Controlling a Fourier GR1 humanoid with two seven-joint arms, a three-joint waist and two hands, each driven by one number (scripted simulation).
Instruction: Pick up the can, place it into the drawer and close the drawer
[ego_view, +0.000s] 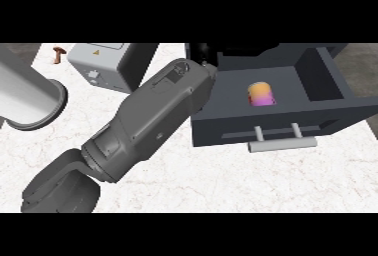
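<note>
One can (261, 94), orange at one end and magenta at the other, lies inside the open dark grey drawer (334, 116), whose front panel with a pale bar handle (282, 143) faces the lower edge of the view. The left forearm (148, 125) runs diagonally from lower left over the white marbled table (221, 180) to the drawer's rear left corner, where only part of the black left hand (203, 51) shows, so whether it is open or closed cannot be told. A grey box-shaped appliance (100, 65) and a pale cylinder (29, 95) stand at left.
</note>
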